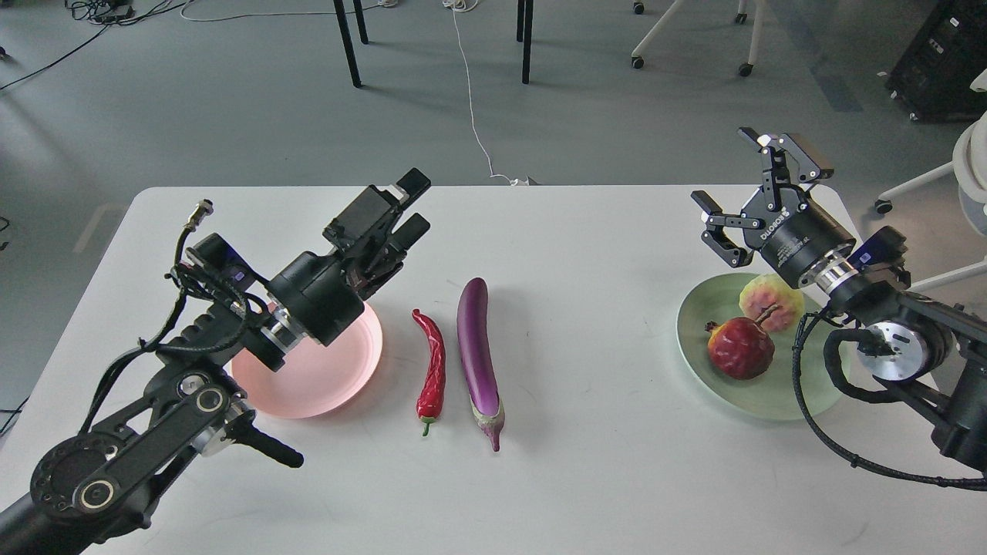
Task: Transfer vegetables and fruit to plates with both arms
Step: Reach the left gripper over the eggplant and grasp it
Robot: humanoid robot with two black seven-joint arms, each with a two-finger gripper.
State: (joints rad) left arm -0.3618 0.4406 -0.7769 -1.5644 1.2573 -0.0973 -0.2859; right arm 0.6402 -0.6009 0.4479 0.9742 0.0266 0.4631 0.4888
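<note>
The purple eggplant (476, 354) and the red chili pepper (432, 374) lie side by side on the white table (586, 254), mid-table. The pink plate (331, 370) is left of them and holds nothing. The mint green plate (771, 397) at the right holds the dark-red pomegranate (740, 348) and the bumpy yellow-green fruit (767, 299). My left gripper (414, 205) is open and empty, raised past the pink plate's far right edge, up-left of the chili. My right gripper (759, 189) is open wide and empty, raised behind the green plate.
My left arm (170, 385) covers the pink plate's left part. My right arm's cables (840, 455) hang over the green plate's right side. Beyond the table's far edge are chair legs (348, 46) and a white floor cable (470, 100).
</note>
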